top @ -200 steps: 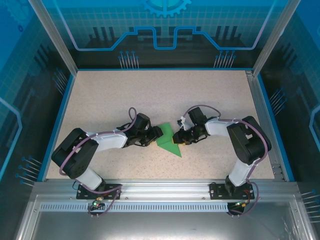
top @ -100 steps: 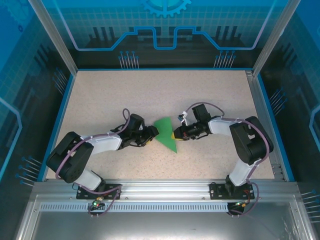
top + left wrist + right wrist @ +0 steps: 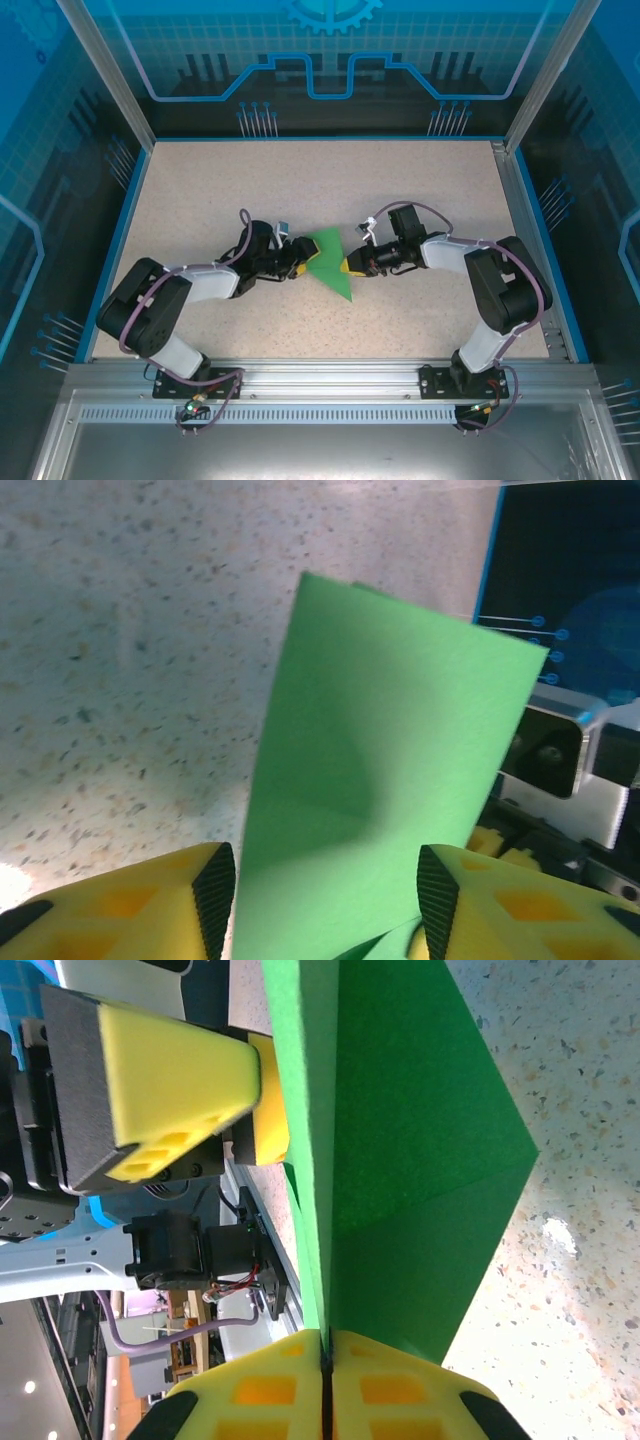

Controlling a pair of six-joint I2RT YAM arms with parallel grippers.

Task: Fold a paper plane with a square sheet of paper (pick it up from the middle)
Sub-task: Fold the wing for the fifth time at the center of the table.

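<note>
Square sheet of paper: bright green, plain, already creased into a narrower pointed shape. Location: middle of the speckled table, between the two grippers, its point aimed toward the arm bases in the top view.

Form: in the right wrist view a straight folded edge runs away from the camera, with a triangular flap spread over the tabletop to one side. In the left wrist view a flat panel rises slanted between the fingers, one corner shaded.

Right gripper: on the right side of the paper. In its own camera the two yellow pads are pressed together with the folded edge pinched between them.

Left gripper: on the left side of the paper. Jaws stand partway apart, one yellow pad on either side of the panel. In the right wrist view one pad touches the paper's face.
</note>
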